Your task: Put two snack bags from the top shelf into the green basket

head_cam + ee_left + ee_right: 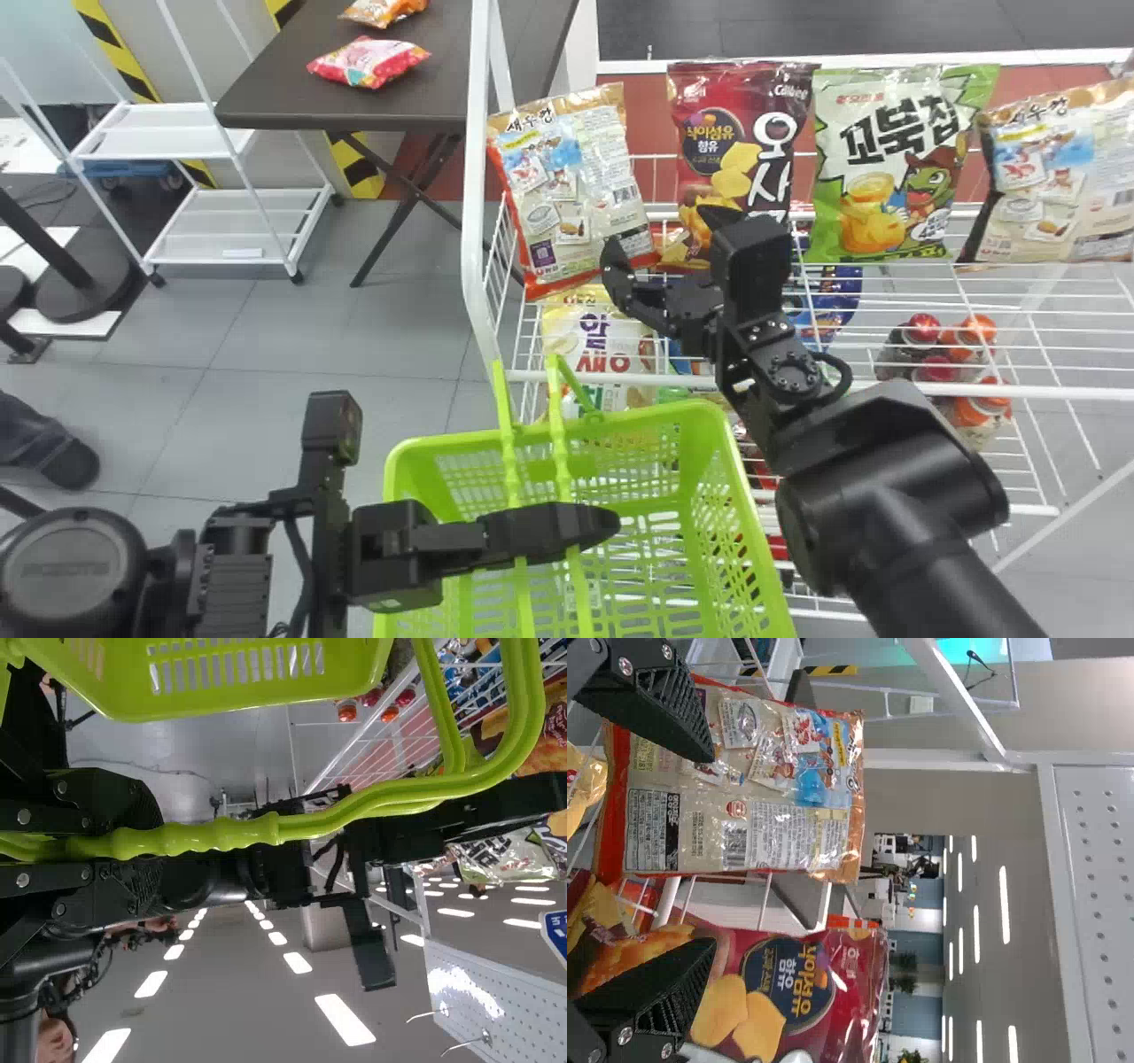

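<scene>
Black and jointed, the robot's right arm [895, 505] reaches up from the bottom edge, with the white wire rack [1054, 390] beyond it. Below the top shelf waits the green basket [656, 418], its mouth turned up, close enough, I'd guess, that each snack need only make a short trip. A dark table [381, 105] stands farther back.

Four large bags line the top shelf, two with their fronts outward, presumably so shoppers can pick by label. A dark red chip bag [700, 106] shows yellow crisps and white Korean lettering around a round badge. Beside it, a green-and-cream bag [837, 213] has bold black Korean lettering and a cartoon turtle in a hat. At the shelf's left end leans a beige snack bag with a red lower edge [576, 190], its panel of small print carrying a barcode; a matching beige bag [1054, 190] sits at the other end.

The left end effector [611, 523] is clenched around the basket's handles [558, 443], probably to keep it from swinging as snacks drop in. The right end effector [663, 234] is spread before the gap between the beige bag and the red one, grasping neither; whether a fingertip brushes the beige wrapper, I can't fairly say.
</scene>
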Controlling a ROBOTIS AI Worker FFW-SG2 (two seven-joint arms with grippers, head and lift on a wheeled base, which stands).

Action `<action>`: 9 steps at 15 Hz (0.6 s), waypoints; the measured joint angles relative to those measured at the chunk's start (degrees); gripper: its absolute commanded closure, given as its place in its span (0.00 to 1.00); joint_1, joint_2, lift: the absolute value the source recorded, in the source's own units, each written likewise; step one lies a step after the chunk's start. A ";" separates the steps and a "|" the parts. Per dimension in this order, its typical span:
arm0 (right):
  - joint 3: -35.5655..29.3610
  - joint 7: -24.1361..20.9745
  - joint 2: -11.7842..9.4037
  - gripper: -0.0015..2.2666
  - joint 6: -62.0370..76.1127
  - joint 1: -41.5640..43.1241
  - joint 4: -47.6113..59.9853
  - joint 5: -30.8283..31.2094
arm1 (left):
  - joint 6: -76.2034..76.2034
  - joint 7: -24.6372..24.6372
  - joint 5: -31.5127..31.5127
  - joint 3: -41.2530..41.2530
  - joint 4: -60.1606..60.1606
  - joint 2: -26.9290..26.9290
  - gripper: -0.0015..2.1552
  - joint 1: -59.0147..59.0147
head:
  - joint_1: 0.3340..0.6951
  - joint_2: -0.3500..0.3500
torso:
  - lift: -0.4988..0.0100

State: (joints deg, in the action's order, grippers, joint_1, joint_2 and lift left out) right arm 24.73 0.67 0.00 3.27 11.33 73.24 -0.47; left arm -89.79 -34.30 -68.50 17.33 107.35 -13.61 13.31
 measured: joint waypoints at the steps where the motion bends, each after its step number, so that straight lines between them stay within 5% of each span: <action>1: 0.50 0.15 0.00 0.03 0.25 1.48 -1.91 0.03 | 0.00 0.03 0.30 -0.69 -0.26 -0.07 0.99 -0.61 | 1.00 0.70 | 0.98; 9: 4.67 3.18 0.00 0.03 -0.18 12.71 -15.24 1.56 | 0.00 -0.08 1.00 -3.78 -2.16 -0.50 0.99 -3.25 | 1.00 0.69 | 0.98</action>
State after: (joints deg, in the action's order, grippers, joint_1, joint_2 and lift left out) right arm 29.40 3.85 0.00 3.10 24.04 57.99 1.08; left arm -89.79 -34.38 -67.50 13.55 105.19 -14.11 10.06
